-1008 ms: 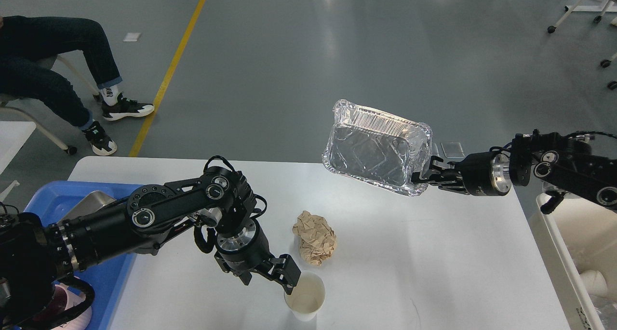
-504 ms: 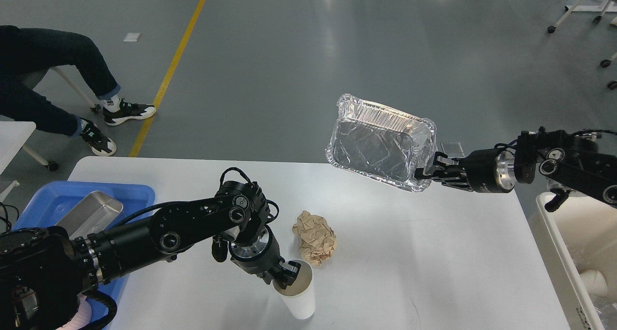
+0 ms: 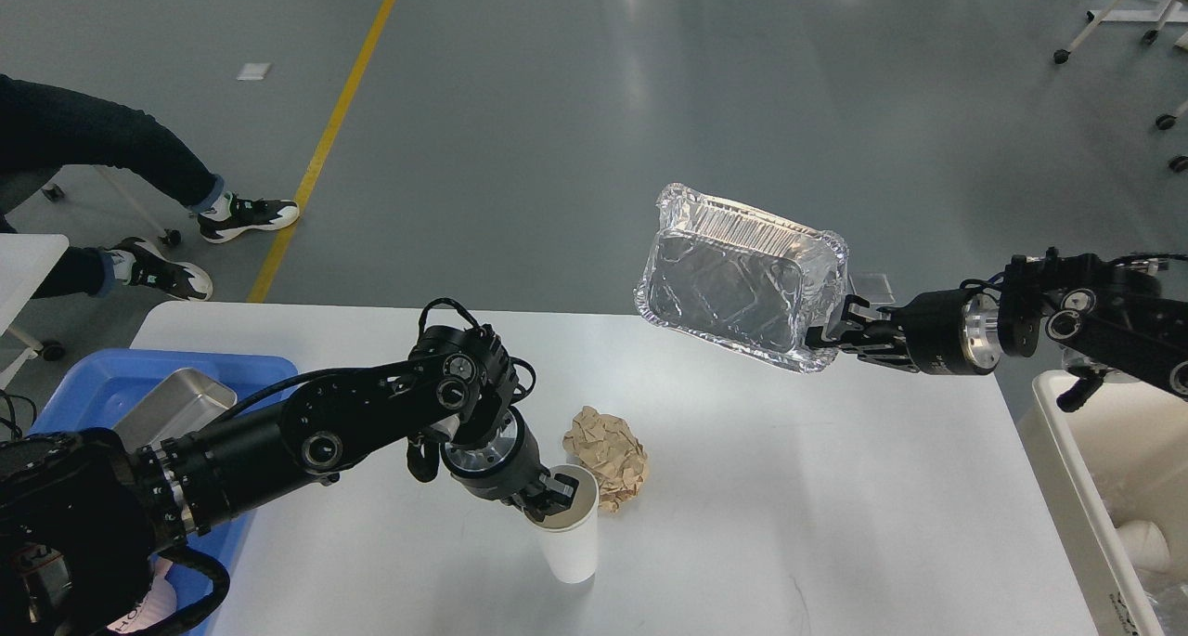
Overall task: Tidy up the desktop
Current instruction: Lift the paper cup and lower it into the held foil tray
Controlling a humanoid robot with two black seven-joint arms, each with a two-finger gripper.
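Note:
The desktop [image 3: 789,515] is a white tabletop with rounded corners. My left gripper [image 3: 549,499] is shut on the rim of a white paper cup [image 3: 571,543] and holds it just above the tabletop, near the front middle. A crumpled ball of brown paper [image 3: 608,452] lies right behind the cup. My right gripper [image 3: 833,336] is shut on the edge of an empty foil tray [image 3: 738,279] and holds it tilted in the air over the table's far edge.
A blue plastic tray [image 3: 102,390] with a metal pan [image 3: 172,404] sits at the table's left. A cream-coloured bin [image 3: 1104,515] stands off the right edge. A seated person's legs [image 3: 111,162] are at the far left on the floor.
My left gripper closed on the cup's rim and lifted it, moving slightly back and right. My right gripper carried the foil tray a little to the right.

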